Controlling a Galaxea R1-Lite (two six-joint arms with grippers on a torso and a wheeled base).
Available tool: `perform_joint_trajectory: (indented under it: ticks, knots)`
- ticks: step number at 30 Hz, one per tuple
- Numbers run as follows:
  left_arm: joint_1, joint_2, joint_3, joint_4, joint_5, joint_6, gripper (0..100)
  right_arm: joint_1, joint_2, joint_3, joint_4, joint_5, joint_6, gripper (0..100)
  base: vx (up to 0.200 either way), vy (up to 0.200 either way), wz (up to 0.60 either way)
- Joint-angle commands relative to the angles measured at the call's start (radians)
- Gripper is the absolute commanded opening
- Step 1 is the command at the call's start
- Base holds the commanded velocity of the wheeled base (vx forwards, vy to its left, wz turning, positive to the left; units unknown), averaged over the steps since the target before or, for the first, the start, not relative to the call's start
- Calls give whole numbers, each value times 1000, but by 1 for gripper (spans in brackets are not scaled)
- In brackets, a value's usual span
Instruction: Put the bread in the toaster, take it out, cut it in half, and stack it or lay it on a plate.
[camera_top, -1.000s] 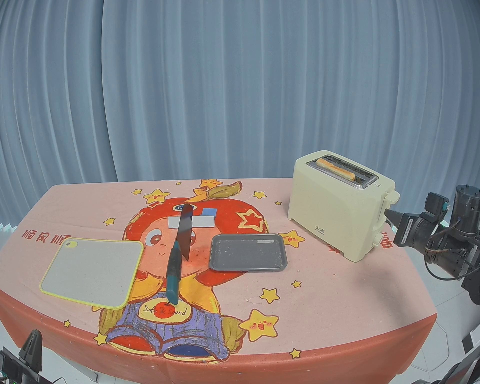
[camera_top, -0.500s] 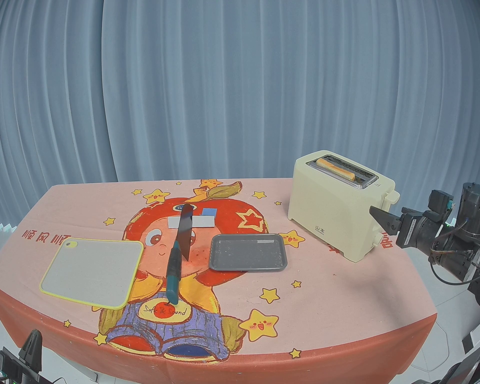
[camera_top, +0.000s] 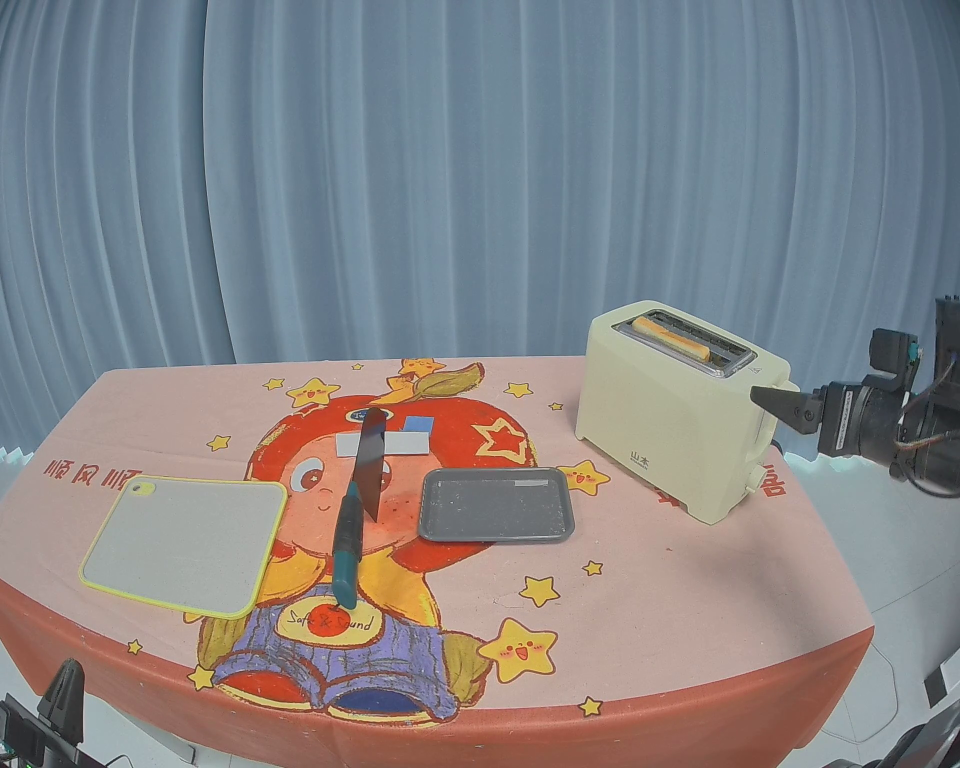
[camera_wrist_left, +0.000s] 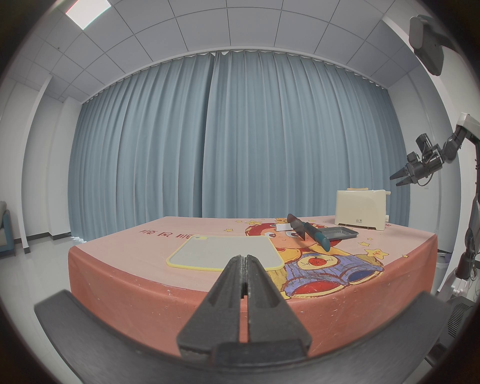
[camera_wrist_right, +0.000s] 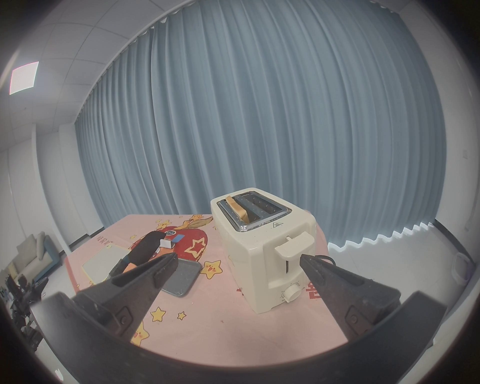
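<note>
Golden-brown bread upright in cream toaster slot | right gripper spread wide | left gripper closed

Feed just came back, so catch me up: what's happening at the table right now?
The bread sits in a slot of the toaster, its top edge showing. The right gripper hovers open beside the toaster's lever end, holding nothing. The left gripper is shut on nothing, low in front of the table. The knife lies between the cutting board and the grey plate; no cutting or plating is done yet.
</note>
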Motion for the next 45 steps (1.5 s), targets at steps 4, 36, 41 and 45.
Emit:
perform_joint_trajectory:
  ticks: [4, 36, 41, 45]
  knots:
    - [0, -4, 18, 0, 0, 0, 0, -83, 13, -170, 157, 121, -36, 100, 0, 0, 0]
    - [0, -4, 18, 0, 0, 0, 0, -30, 270, -531, 411, 77, -235, 100, 0, 0, 0]
    - [0, -4, 18, 0, 0, 0, 0, -39, 325, -564, 404, 27, -240, 100, 0, 0, 0]
    - [0, -5, 18, 0, 0, 0, 0, -39, 359, -612, 408, 17, -258, 100, 0, 0, 0]
